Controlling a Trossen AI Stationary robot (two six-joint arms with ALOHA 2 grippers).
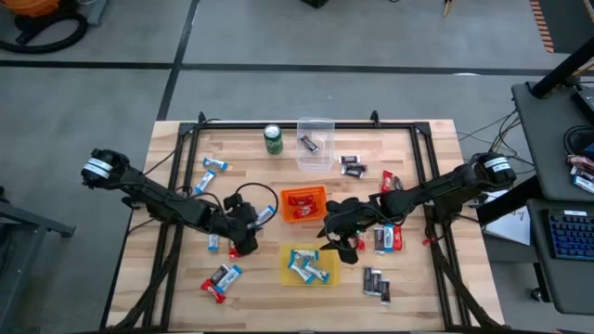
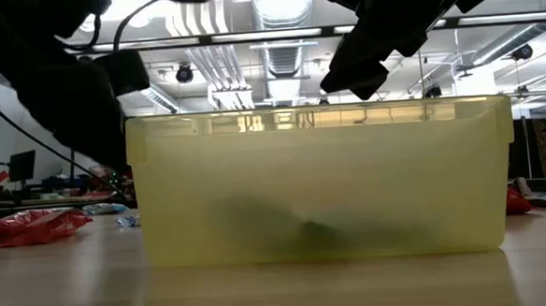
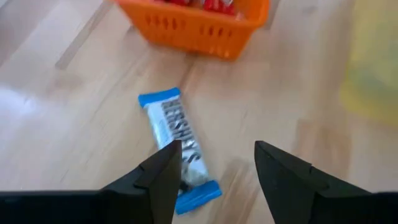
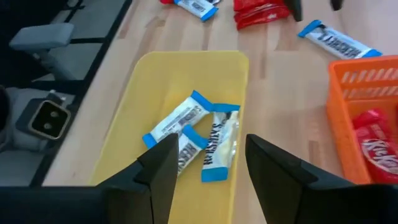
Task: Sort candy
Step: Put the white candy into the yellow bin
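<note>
My left gripper (image 1: 252, 226) (image 3: 217, 152) stands open, slanting down over a blue-and-white candy (image 3: 177, 140) that lies flat on the wooden table just left of the orange bin (image 1: 303, 202). One finger (image 3: 163, 171) stands in front of the candy's near part. My right gripper (image 1: 336, 239) (image 4: 211, 146) is open above the yellow bin (image 4: 186, 68), with nothing between its fingers. Three blue-and-white candies (image 4: 196, 134) lie in that bin. Red candies (image 4: 376, 140) lie in the orange bin. My left gripper has one finger (image 3: 163, 171) over the near part of the blue-and-white candy (image 3: 186, 152); whether it touches the wrapper I cannot tell. The candy lies flat on the table.
A green can (image 1: 273, 139) and a clear bin (image 1: 316, 144) holding a dark candy stand at the far edge. Loose candies lie at the right (image 1: 388, 239), far right (image 1: 351, 165), near right (image 1: 375, 282), far left (image 1: 213, 165) and near left (image 1: 221, 278). Black frame rails (image 1: 176, 186) run along both table sides.
</note>
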